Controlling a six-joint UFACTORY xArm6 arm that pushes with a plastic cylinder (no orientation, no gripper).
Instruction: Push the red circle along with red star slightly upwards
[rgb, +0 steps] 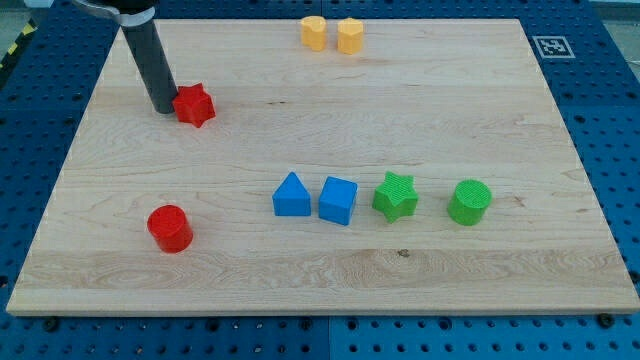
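Note:
The red star (196, 105) lies at the view's upper left on the wooden board (320, 290). The red circle (170, 228) stands at the lower left, well below the star and apart from it. My tip (162, 108) rests on the board just left of the red star, touching or nearly touching its left side. The dark rod rises from there toward the view's top left.
A blue triangle (291, 195) and a blue cube (338, 200) sit side by side at centre. A green star (396, 196) and a green circle (469, 202) lie to their right. Two yellow blocks (314, 33) (350, 35) stand near the top edge.

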